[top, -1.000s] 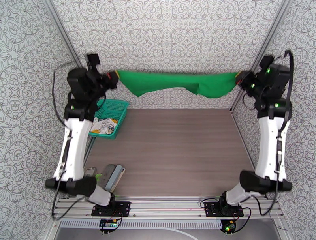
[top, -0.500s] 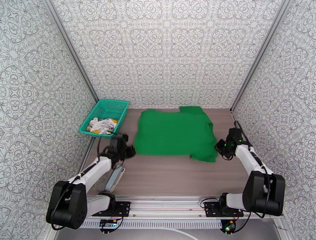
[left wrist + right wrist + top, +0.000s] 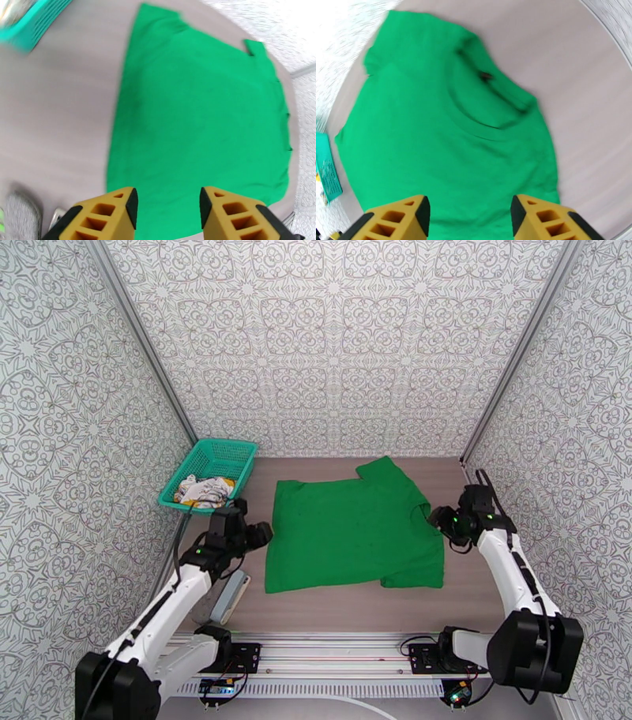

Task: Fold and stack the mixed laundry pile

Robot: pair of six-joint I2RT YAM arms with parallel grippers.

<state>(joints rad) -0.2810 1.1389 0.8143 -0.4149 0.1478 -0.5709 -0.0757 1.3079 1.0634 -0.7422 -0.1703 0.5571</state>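
Observation:
The bright green short-sleeved shirt (image 3: 355, 528) lies spread flat in the middle of the table, its collar toward the right. My left gripper (image 3: 263, 534) hovers open just off the shirt's left edge. In the left wrist view its yellow fingers (image 3: 114, 211) stand apart above the shirt (image 3: 197, 114), holding nothing. My right gripper (image 3: 435, 518) is open beside the collar side, and the right wrist view shows its gripper (image 3: 470, 215) spread over the shirt (image 3: 446, 134). The white printed garment (image 3: 204, 490) lies crumpled in the teal basket (image 3: 229, 453).
The teal mesh basket sits at the table's back left corner, and a corner of the basket (image 3: 35, 23) appears in the left wrist view. A grey flat object (image 3: 225, 595) lies near the left arm's base. Patterned walls close in on three sides.
One second ago both grippers held the shirt stretched in the air at the back. It now lies flat on the table, let go, with both grippers open beside it.

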